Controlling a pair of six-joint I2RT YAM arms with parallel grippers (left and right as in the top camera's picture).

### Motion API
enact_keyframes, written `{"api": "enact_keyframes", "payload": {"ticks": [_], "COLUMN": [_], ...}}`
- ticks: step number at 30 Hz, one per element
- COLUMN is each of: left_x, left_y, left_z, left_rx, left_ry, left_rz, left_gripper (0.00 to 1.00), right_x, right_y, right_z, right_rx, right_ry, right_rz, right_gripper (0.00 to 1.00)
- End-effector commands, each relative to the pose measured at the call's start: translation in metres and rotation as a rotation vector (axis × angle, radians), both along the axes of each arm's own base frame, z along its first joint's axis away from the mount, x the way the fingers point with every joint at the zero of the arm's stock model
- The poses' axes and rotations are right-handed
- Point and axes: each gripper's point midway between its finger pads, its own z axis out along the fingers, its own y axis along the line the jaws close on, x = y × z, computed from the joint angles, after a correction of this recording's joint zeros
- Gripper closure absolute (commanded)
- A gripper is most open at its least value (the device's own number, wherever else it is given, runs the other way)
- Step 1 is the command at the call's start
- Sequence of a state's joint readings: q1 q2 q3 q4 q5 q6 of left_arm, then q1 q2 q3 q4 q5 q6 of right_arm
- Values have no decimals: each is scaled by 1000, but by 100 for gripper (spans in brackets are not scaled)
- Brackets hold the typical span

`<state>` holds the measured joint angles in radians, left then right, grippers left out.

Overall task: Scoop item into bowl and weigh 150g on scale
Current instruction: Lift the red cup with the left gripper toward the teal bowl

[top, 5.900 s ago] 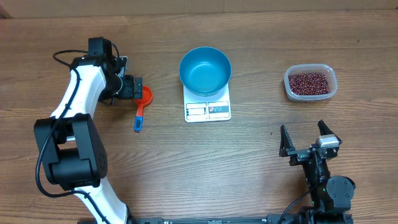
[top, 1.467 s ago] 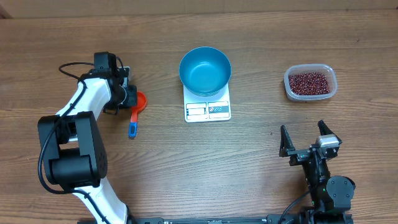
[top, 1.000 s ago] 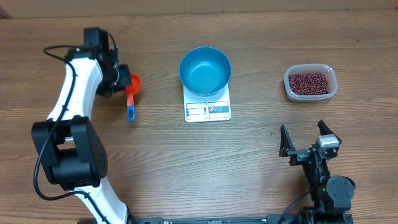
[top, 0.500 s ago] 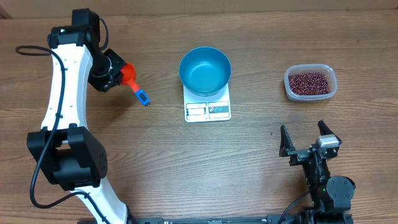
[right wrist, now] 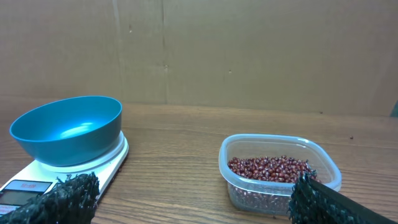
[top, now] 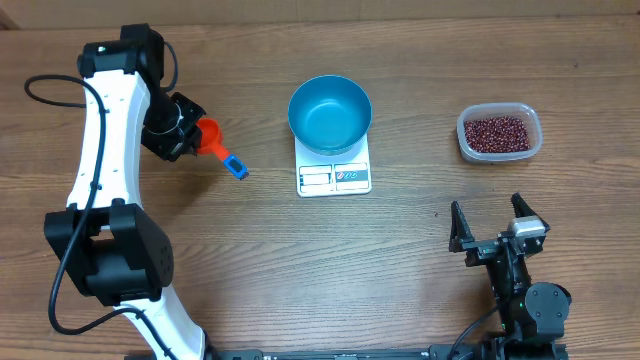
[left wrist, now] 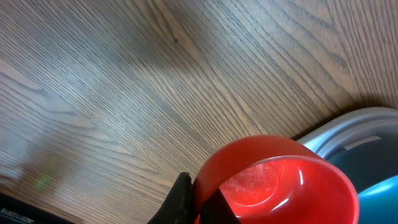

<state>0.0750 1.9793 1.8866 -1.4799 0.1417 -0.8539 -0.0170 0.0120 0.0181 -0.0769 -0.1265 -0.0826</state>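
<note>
At the near edge of a wood-grain bench (top: 300, 270), toward the right corner, the right gripper (top: 488, 225) is held well above the bench with its two black fingers spread as wide as they go. There is nothing between them. It is well apart from every object on the bench.

Farther in, around the middle of the bench, lies the scale (top: 335, 177), a small flat white rectangle. Its display window and label panels face the near edge. The bowl (top: 330, 115), round, deep and blue, stands upright on the far part of the scale and overhangs its far side. The bowl's smooth inside shows only blue.

Level with the bowl, toward the right edge of the bench, stands a clear plastic tub (top: 498, 155) with rounded corners. It holds the beans (top: 495, 132), a loose heap of small dark red grains. All the beans visible are in this tub. The right wrist view shows the tub and the bowl well apart from each other.

Toward the far left corner, the white left arm reaches across to the left gripper (top: 190, 132). That gripper is closed tight on a scoop (top: 212, 140) with an orange-red cup and a blue handle tip. The scoop points toward the scale, its handle angled to the near right. In the left wrist view the cup's glossy red inside is bare, and it hangs above the bench, beside the bowl's rim.
</note>
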Motion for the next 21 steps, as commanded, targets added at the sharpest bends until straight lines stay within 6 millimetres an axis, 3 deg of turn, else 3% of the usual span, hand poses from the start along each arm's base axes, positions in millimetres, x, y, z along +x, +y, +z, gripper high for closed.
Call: {"api": "enact_keyframes", "payload": {"ticks": [1, 11, 17, 21], "left_x": [2, 0, 7, 8], "left_y": [-21, -74, -117, -134], "left_z": [25, 69, 75, 77], "left_rx": [2, 184, 155, 105], "left_ry": [-72, -263, -343, -356], "left_rz": [-12, -35, -13, 77], "left_gripper": [96, 96, 96, 96], "right_x": [0, 0, 0, 0], "right_y": [1, 1, 1, 1], "right_z": [-2, -2, -2, -2], "right_rx": [4, 4, 4, 4], "right_ry": [-2, -2, -2, -1], "right_rz": [5, 5, 5, 5], "right_gripper": [0, 0, 0, 0]}}
